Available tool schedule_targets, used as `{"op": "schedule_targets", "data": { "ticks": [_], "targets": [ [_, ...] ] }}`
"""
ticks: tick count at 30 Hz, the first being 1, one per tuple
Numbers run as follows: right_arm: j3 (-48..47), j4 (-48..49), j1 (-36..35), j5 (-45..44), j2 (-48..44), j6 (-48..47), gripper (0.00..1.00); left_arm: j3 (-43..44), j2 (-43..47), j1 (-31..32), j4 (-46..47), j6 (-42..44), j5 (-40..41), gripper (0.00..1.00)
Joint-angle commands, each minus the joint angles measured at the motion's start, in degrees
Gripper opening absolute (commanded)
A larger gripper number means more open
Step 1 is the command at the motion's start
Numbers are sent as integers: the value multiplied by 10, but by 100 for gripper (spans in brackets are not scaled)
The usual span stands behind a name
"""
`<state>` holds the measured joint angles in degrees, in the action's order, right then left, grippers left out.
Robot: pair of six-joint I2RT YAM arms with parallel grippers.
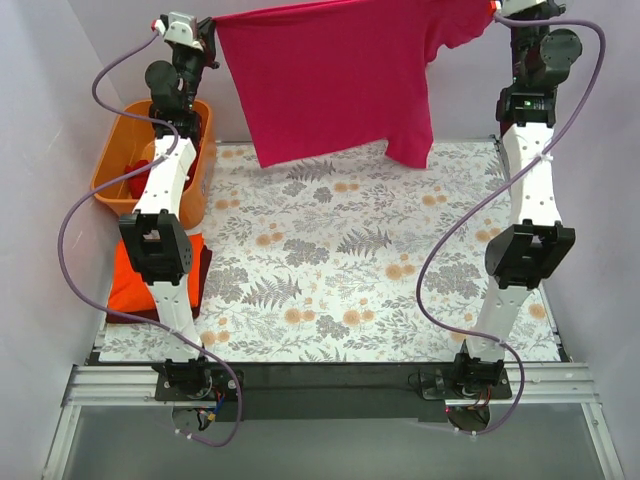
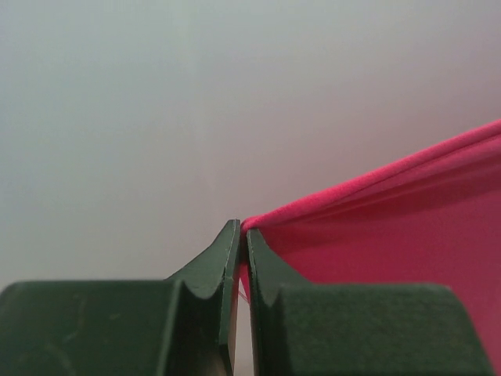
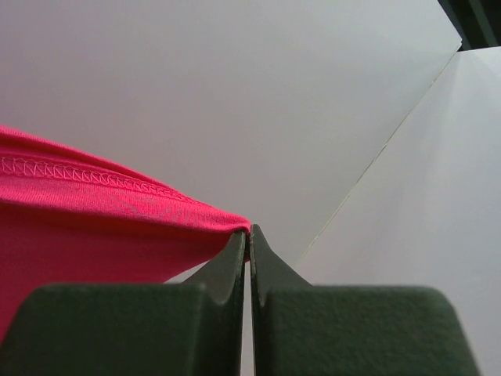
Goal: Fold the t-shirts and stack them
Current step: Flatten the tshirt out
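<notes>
A magenta-pink t-shirt (image 1: 330,80) hangs stretched high above the far edge of the table, held at two corners. My left gripper (image 1: 208,32) is shut on its left corner; the wrist view shows the pink cloth (image 2: 391,235) pinched between the dark fingers (image 2: 243,235). My right gripper (image 1: 497,10) is shut on its right corner, with the hemmed pink edge (image 3: 117,211) running into the closed fingertips (image 3: 250,233). A folded bright orange t-shirt (image 1: 135,280) lies on a dark maroon one (image 1: 203,265) at the table's left edge, partly hidden by the left arm. Red cloth (image 1: 135,168) lies in the tub.
A rigid orange plastic tub (image 1: 125,130) stands at the back left behind the left arm. The table (image 1: 350,260) has a floral cloth. White walls close in on the left, back and right. Purple cables loop beside both arms.
</notes>
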<state>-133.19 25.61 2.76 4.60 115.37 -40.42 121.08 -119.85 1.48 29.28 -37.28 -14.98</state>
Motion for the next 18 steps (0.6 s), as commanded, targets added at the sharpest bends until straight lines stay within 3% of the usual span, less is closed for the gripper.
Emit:
{"op": "schedule_targets", "data": {
  "ticks": [1,4,11,15,18],
  "targets": [
    [61,109,12,-50,-65,-4,1,16,19,-14,34,48,32,0],
    [218,149,12,-3,-107,-21,1,-68,42,-13,46,68,-28,0],
    [502,239,10,64,-136,-90,1,-429,125,7,35,173,-71,0],
    [586,248,4,80,-146,-111,1,-496,130,8,11,186,-46,0],
    [621,246,0,81,-159,-119,1,-483,118,7,-49,198,-38,0]
  ]
}}
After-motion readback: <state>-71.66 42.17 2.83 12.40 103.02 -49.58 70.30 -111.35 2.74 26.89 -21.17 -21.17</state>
